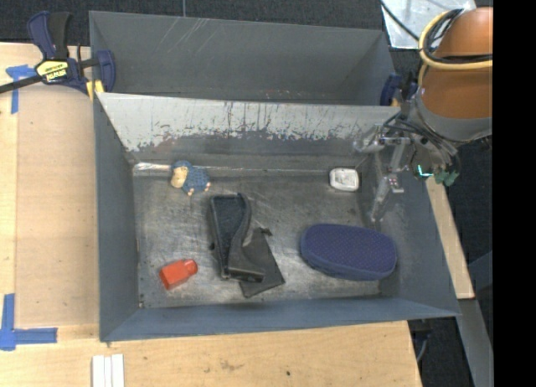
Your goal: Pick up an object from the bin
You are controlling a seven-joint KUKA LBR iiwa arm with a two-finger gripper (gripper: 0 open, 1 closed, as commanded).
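My gripper (pixel 383 199) hangs at the right side of the bin, close to the right wall, with nothing seen in it. Just below and to its left lies a dark blue oval pad (pixel 347 251) on the bin floor. A small white object (pixel 343 179) rests to the gripper's left, near the back wall. The gripper is apart from both.
A black folded fabric piece (pixel 241 247) lies in the middle of the floor. A small orange-red block (pixel 177 273) sits at the front left. A little blue and tan toy (pixel 191 178) lies at the back left. The arm's orange cover stands above the right rim.
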